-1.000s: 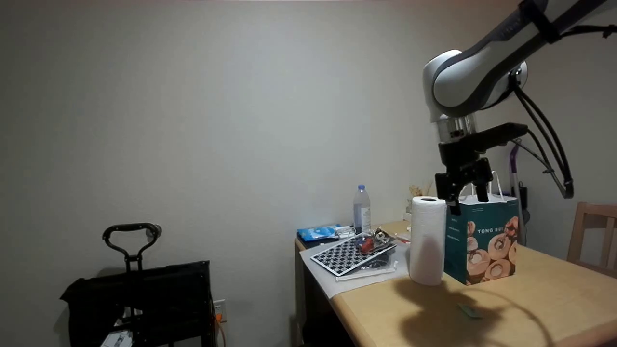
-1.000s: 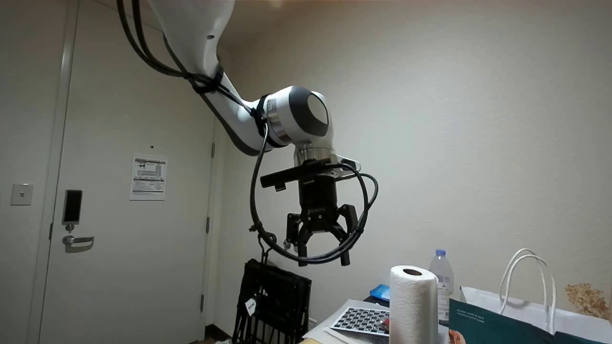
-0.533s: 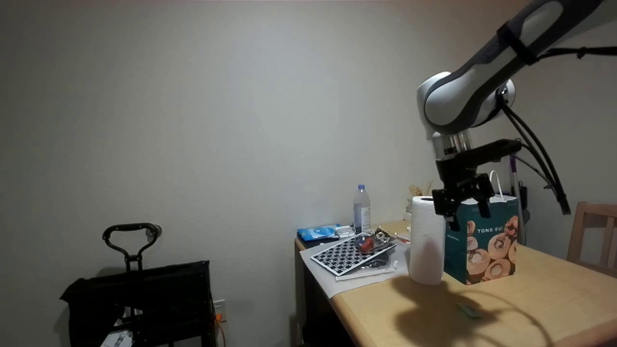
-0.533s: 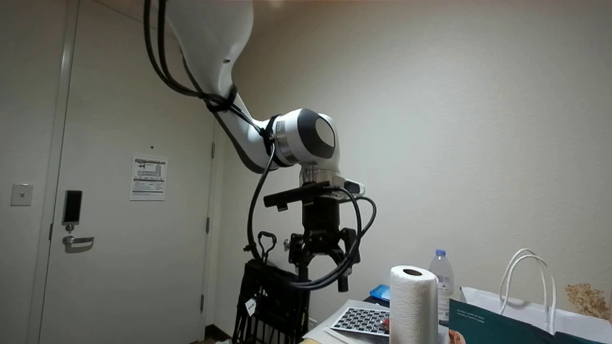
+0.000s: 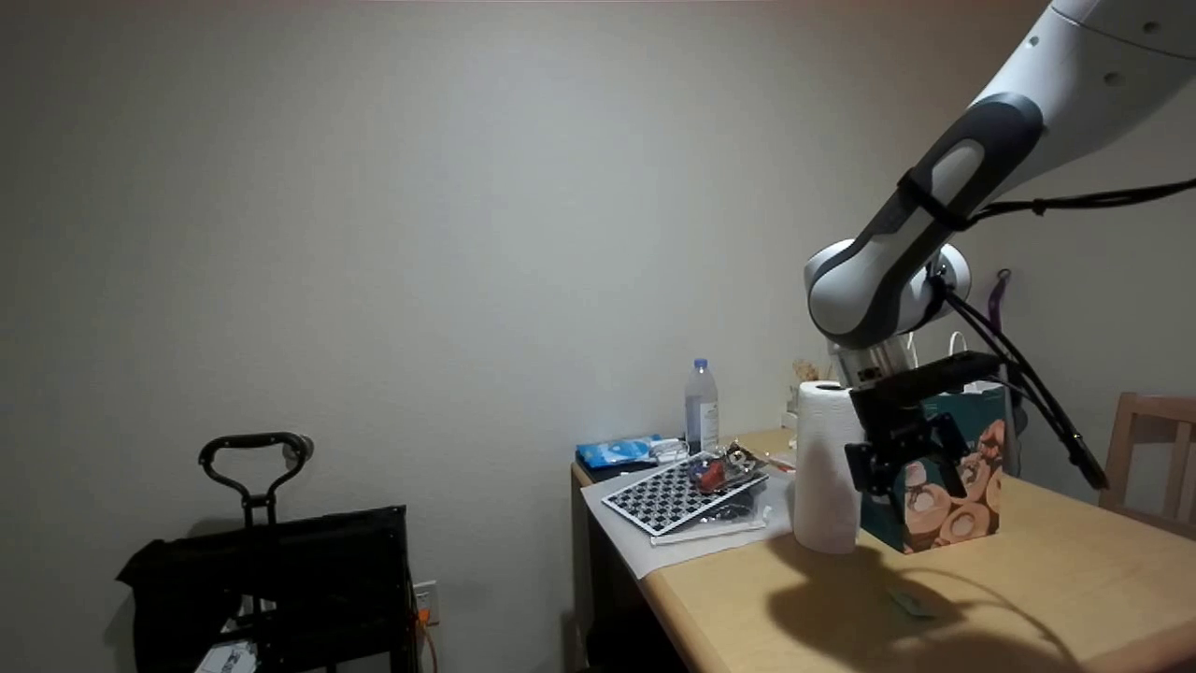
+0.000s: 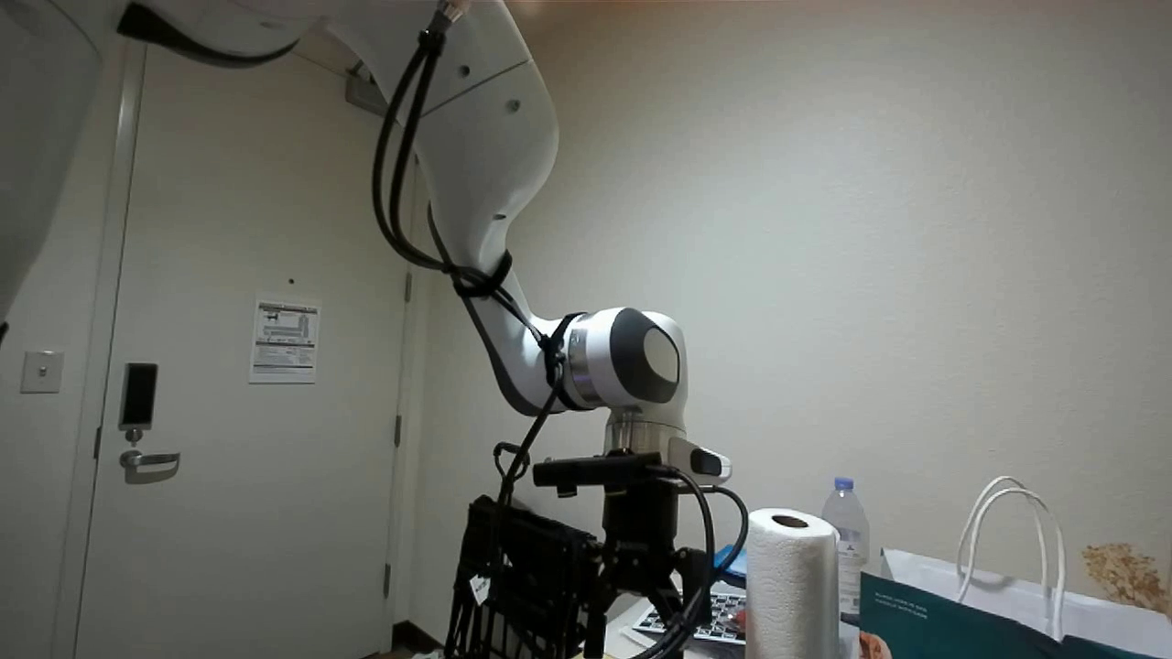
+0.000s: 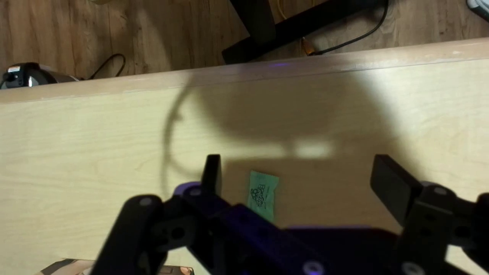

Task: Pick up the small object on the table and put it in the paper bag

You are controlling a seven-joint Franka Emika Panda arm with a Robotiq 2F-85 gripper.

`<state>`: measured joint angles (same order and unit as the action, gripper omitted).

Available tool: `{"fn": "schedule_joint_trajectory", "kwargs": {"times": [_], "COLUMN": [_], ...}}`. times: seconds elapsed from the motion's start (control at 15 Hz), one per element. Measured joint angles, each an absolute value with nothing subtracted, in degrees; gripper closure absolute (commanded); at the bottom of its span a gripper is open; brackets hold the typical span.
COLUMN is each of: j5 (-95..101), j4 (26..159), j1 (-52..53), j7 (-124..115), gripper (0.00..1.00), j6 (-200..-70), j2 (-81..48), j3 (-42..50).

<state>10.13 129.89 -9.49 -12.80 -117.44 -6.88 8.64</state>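
Small green packet (image 7: 263, 194), one, lying on the surface (image 7: 76, 152) near the paper bag (image 5: 974, 503), below the pincer (image 7: 300, 179) — fingers (image 7: 211, 173) wide apart — and off-centre toward the bag-side finger, its long axis seemingly crossing the closing line.

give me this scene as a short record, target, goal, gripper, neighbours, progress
target: small green packet, lying on the table
goal: paper bag, teal with a printed front, upright
gripper: open, above the table, holding nothing
neighbours: white paper roll, standing near the bag; plastic bottle, standing
progress: packet not yet picked up
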Motion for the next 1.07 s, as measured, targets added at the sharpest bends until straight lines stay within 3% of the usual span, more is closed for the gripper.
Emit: {"fn": "schedule_joint_trajectory", "kwargs": {"times": [0.4, 1.07], "j5": [8.6, 0.4], "j4": [129.3, 123.0], "j1": [-9.4, -9.4], "j7": [-12.9, -12.8], "gripper": [0.0, 0.0], "j6": [-117.4, -117.6], "j2": [-7.3, -21.3], "j3": [8.6, 9.4]}}
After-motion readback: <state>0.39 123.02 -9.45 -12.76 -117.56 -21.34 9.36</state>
